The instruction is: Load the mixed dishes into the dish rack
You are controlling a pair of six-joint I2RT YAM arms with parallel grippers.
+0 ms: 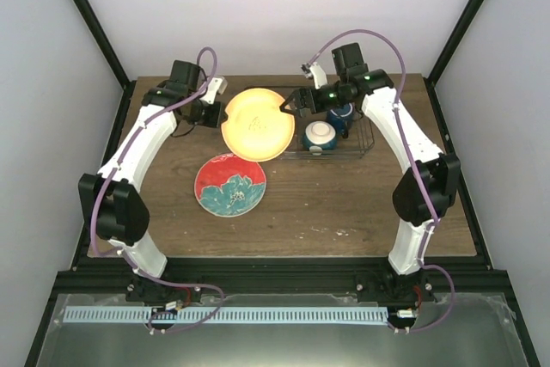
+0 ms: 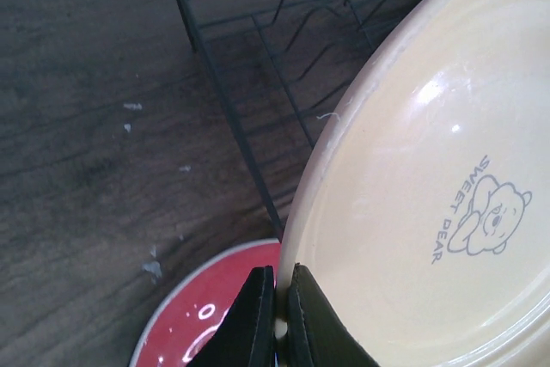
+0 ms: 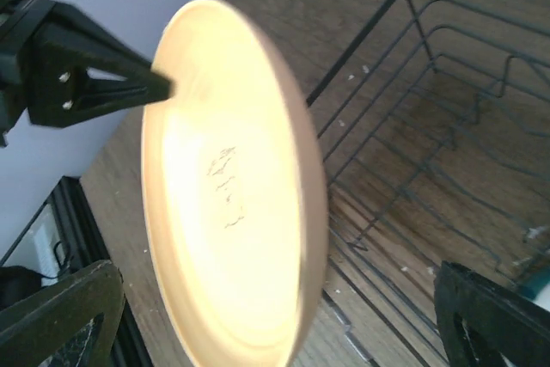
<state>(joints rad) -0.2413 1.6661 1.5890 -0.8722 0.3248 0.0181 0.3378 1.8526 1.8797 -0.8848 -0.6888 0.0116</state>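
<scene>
At the far middle of the counter (image 1: 344,204), the orange-yellow plate (image 1: 256,124) is held up off the wood, tipped on a slant, its right rim at the left end of the wire dish rack (image 1: 365,145). The left fingers (image 2: 247,328) are pinched shut on the plate's left rim, one on each face. A small bear outline with the words "SWEET DEAR" is printed in the plate's well. The right fingers (image 3: 494,320) are spread as wide as they go with nothing between them, poised just by the plate's upper right rim; I cannot tell whether they touch it.

Inside the rack, the small teal-blue and cream-white bowl (image 1: 320,135) sits toward the left-middle, and the dark blue mug (image 1: 341,118) stands just behind it, partly hidden under the right arm. The rack's left end, next to the plate, shows only bare upright dividers. The red-and-teal floral plate (image 1: 230,184) lies flat on the counter, nearer the arms and close below the raised plate.

The counter is dark brown wood grain, dotted with small pale flecks and scuffs. Plain white walls close it in on three sides, with black frame struts running up the corners. Purple cables loop along both white arms.
</scene>
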